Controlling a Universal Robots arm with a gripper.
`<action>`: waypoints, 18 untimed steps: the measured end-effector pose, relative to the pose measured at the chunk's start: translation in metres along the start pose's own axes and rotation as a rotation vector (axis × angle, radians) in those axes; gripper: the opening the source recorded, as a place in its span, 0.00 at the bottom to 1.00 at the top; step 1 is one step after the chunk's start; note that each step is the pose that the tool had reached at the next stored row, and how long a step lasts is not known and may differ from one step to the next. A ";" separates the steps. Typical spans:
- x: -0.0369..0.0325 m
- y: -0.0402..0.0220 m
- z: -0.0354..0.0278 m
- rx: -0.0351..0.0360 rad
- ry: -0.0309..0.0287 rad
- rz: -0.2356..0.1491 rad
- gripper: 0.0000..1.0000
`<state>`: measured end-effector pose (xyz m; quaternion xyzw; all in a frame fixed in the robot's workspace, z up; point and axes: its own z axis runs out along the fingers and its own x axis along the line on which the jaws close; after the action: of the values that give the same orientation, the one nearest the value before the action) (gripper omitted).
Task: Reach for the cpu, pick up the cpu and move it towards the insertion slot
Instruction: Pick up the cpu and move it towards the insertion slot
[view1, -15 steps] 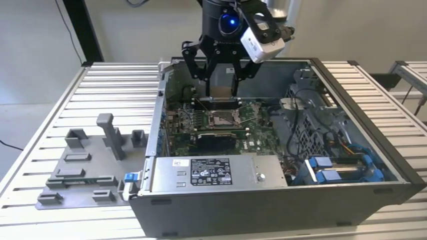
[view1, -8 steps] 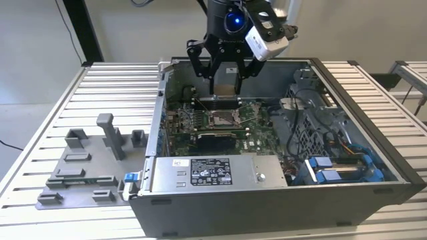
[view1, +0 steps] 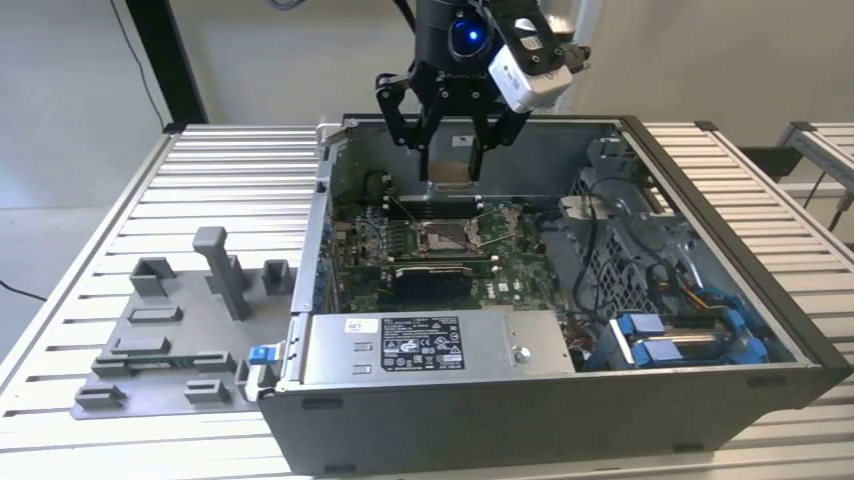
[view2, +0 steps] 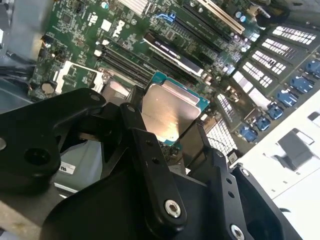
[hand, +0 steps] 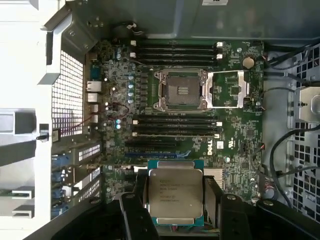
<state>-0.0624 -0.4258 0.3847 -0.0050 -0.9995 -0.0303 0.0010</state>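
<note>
The gripper (view1: 451, 150) hangs inside the open computer case (view1: 694, 330), above the insertion slot (view1: 445, 236), its black fingers (hand: 131, 220) clamped on opposite edges of the cpu (hand: 175, 192), probably to keep the flat, silvery square level. The slot's shiny metal frame lies open amid the green circuit board (hand: 240, 135).

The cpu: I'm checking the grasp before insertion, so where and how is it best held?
By two opposite thin edges, from above: the cpu is a flat square plate. The gripper holds it so, metal top clear, above the insertion slot.
</note>
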 end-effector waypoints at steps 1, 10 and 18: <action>-0.0003 0.0019 0.0003 0.0000 -0.0001 0.000 0.00; -0.0050 0.0194 0.0033 0.0000 -0.0001 0.003 0.00; -0.0090 0.0355 0.0059 0.0000 -0.0002 0.004 0.00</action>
<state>-0.0531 -0.3901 0.3810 -0.0072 -0.9995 -0.0303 0.0010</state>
